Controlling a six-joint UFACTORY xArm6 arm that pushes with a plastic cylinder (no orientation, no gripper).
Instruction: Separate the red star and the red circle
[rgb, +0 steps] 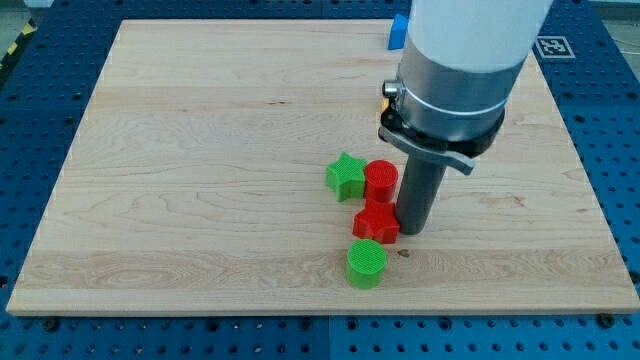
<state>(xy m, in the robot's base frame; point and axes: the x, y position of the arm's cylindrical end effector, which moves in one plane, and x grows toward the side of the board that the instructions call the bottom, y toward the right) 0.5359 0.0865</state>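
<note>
The red star (375, 222) lies just below the red circle (380, 181), and the two look to be touching or nearly so. My tip (411, 229) rests on the board against the red star's right side, just right of and below the red circle. A green star (346, 176) touches the red circle's left side. A green circle (367, 264) sits just below the red star.
A blue block (398, 30) shows at the view's top edge, partly hidden by the arm. A sliver of a yellow block (384, 101) shows behind the arm. The board's right edge (590, 190) is some way off.
</note>
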